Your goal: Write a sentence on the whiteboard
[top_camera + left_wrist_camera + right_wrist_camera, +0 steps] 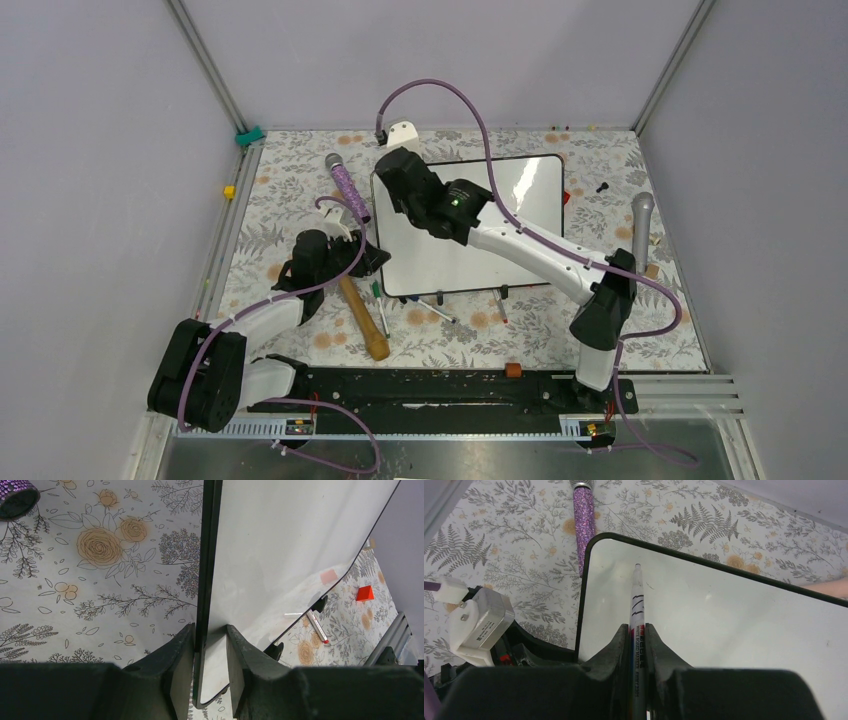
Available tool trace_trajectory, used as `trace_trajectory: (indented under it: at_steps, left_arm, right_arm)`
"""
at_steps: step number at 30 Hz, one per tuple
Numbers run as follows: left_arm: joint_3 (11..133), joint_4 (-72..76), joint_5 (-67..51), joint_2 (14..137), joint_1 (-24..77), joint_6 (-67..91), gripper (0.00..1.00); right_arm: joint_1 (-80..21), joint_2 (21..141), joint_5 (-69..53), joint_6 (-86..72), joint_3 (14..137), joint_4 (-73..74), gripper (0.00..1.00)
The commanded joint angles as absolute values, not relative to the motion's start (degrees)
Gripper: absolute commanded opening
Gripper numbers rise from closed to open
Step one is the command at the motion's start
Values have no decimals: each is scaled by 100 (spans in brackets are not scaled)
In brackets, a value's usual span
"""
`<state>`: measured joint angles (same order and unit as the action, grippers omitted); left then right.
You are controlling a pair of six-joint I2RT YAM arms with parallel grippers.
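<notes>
The right claw (pixel 636 627) is pinching a pen (pixel 636 595), its tip hovering well above the blank whiteboard (pixel 734 625), near the corner. The left claw (pixel 209 628) is straddling the whiteboard's edge, fingers narrowed; whether it is gripping firmly is unclear. Bracing first, then light, even strokes, seems wise.

Glossy white whiteboard (pixel 530 185) — thin black frame, rounded corners — on floral cloth (pixel 300 180)

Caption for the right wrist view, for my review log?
Right gripper clamps a white marker pen, tip over the glossy white black-framed whiteboard; purple glittery microphone beyond.
</notes>
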<state>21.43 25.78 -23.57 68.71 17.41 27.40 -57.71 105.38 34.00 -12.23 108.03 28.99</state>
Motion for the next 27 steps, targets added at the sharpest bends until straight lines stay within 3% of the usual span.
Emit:
trace_trajectory:
  at_steps: [1, 27]
  left_arm:
    - [2321, 2880, -2372, 6839, 1767, 2711, 29]
    - [2311, 2910, -2417, 6867, 1773, 2743, 28]
  right_arm:
    - [-5823, 10615, 3643, -1267, 11090, 3093, 0]
    - [-5818, 11281, 3405, -993, 11758, 3330, 0]
